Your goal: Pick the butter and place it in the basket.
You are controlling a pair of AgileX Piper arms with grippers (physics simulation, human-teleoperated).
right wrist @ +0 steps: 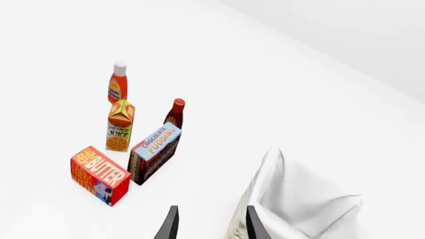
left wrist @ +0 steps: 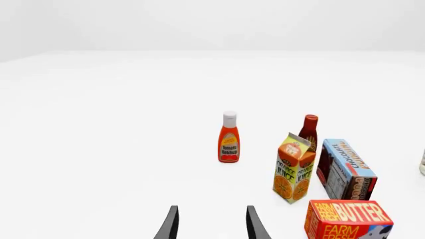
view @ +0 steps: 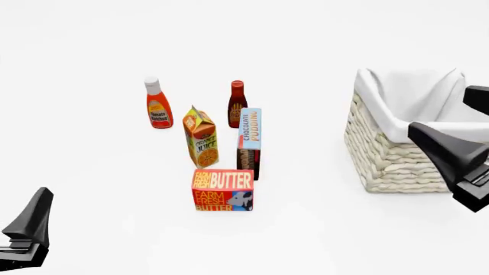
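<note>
The butter (view: 222,190) is a red and orange box lying on the white table, nearest the front of a group of groceries. It also shows in the left wrist view (left wrist: 349,219) and the right wrist view (right wrist: 99,174). The basket (view: 390,160), cream wicker with a white cloth lining, stands at the right; its lining shows in the right wrist view (right wrist: 299,209). My left gripper (view: 31,220) is low at the front left, open and empty (left wrist: 212,226), well apart from the butter. My right gripper (view: 447,152) hangs over the basket's near right side, open and empty (right wrist: 210,226).
Behind the butter stand an orange juice carton (view: 201,137), a chocolate pudding box (view: 249,140), a ketchup bottle (view: 158,104) and a dark red bottle (view: 237,103). A pale object (left wrist: 422,163) shows at the edge of the left wrist view.
</note>
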